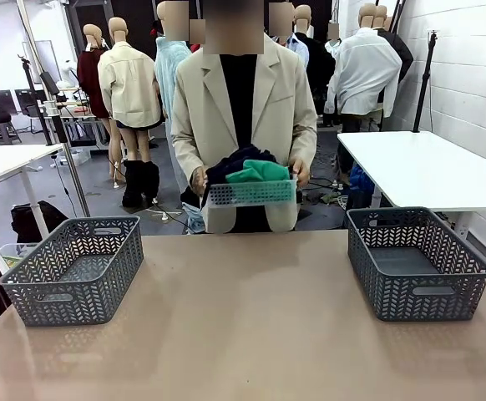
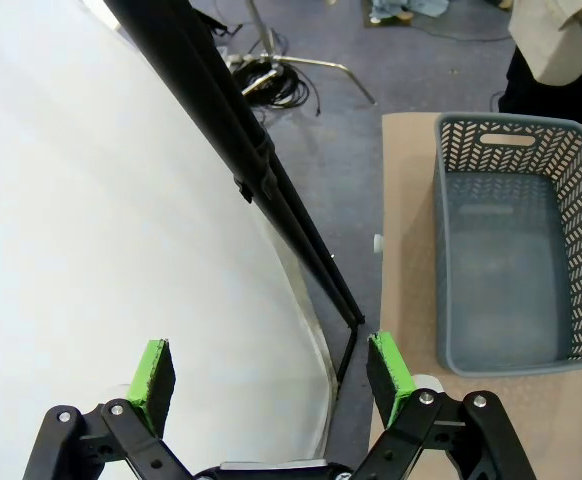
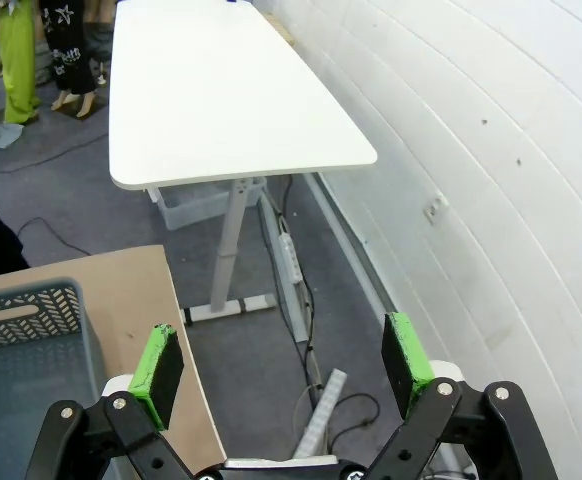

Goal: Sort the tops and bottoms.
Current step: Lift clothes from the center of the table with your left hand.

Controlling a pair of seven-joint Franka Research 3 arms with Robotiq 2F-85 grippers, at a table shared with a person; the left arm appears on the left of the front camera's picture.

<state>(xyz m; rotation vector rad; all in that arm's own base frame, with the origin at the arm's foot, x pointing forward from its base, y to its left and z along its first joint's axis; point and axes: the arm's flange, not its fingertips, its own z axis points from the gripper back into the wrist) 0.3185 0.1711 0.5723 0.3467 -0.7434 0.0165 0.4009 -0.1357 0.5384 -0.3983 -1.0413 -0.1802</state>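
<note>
Across the table a person holds a small pale basket in both hands. In it lie a dark navy garment and a folded green piece, which looks like the bottoms. My left gripper hangs open and empty beyond the table's left edge, beside a grey basket. To the right of the table's edge my right gripper is open over the floor, holding nothing.
Two empty grey baskets stand on the tan table, one at the left and one at the right, also seen in the right wrist view. A black tripod stands left of the table, a white table to the right.
</note>
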